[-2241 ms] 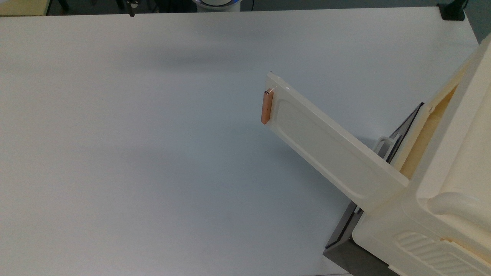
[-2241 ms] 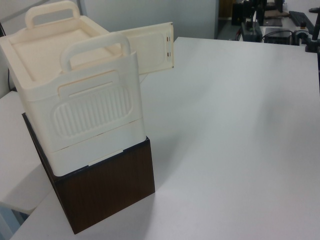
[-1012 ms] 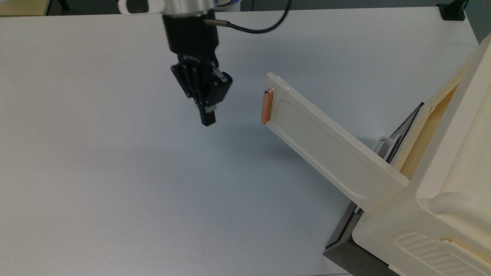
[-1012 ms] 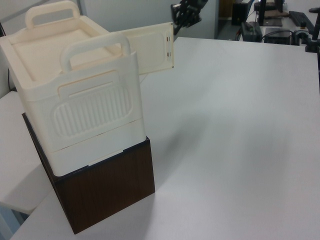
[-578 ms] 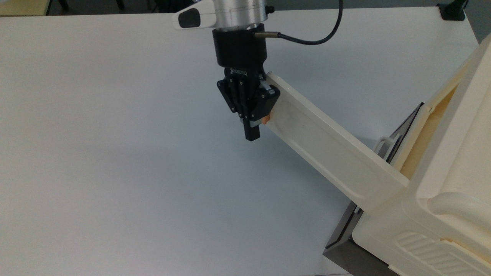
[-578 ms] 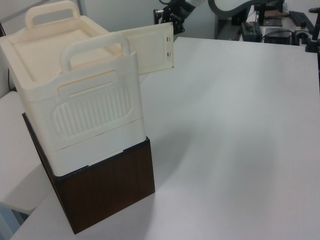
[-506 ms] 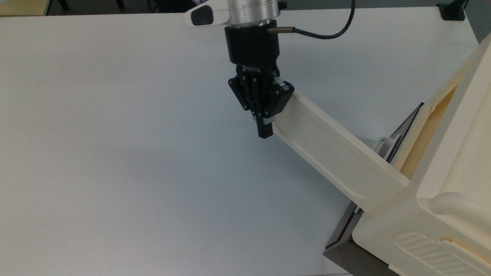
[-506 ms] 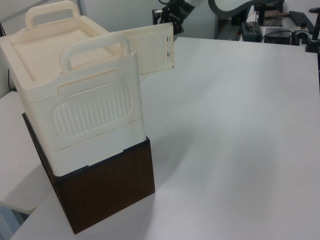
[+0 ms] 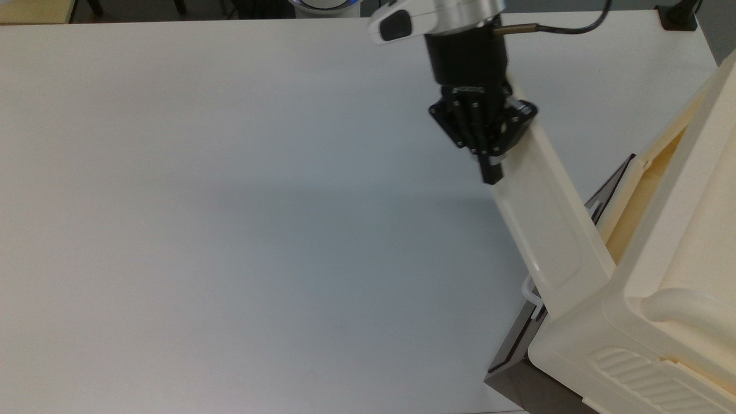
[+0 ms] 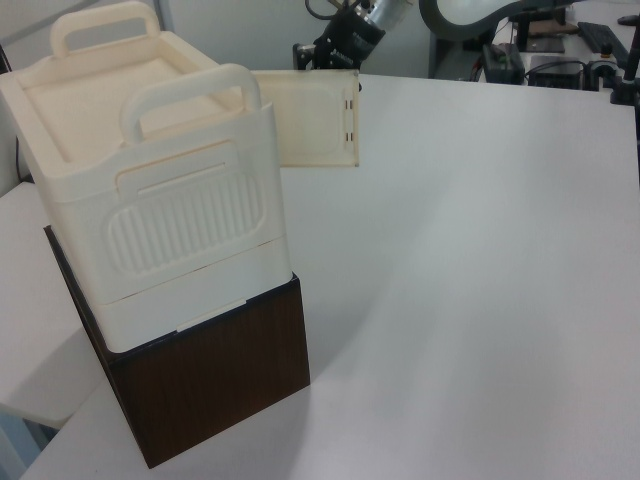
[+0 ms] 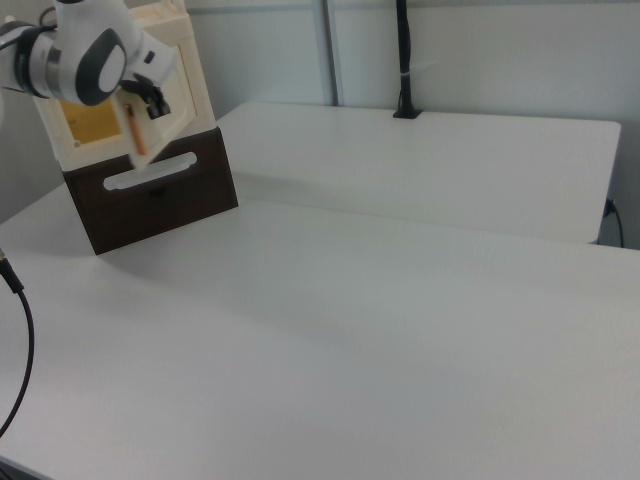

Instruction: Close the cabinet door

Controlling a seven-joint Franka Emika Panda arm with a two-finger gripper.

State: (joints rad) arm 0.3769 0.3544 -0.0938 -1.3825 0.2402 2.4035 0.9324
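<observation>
Risks, judged from the cabinet point(image 9: 661, 322) outward: the cabinet is sitting on a dark base point(image 9: 512, 368), w/ nothing seen bracing it, so it could be shoved or twisted on the table point(image 9: 230, 230) if too much side force is being applied near the hinge end. The cabinet door point(image 9: 546, 224) is being held part-open, angled out from the cabinet front, w/ its free edge farthest from the cabinet; it is not yet shut. Since the door is only being leaned on, not gripped, contact could be lost: the tips could be slid off the free edge as the door's angle to the cabinet changes, leaving it ajar.

The gripper point(image 9: 491, 172) is being carried w/ its tips together, apparently clamped on nothing, and is being pressed against the door's outer face at the end far from the cabinet. The copper handle point(image 11: 133, 132) is lying just beside it, ungrasped.
</observation>
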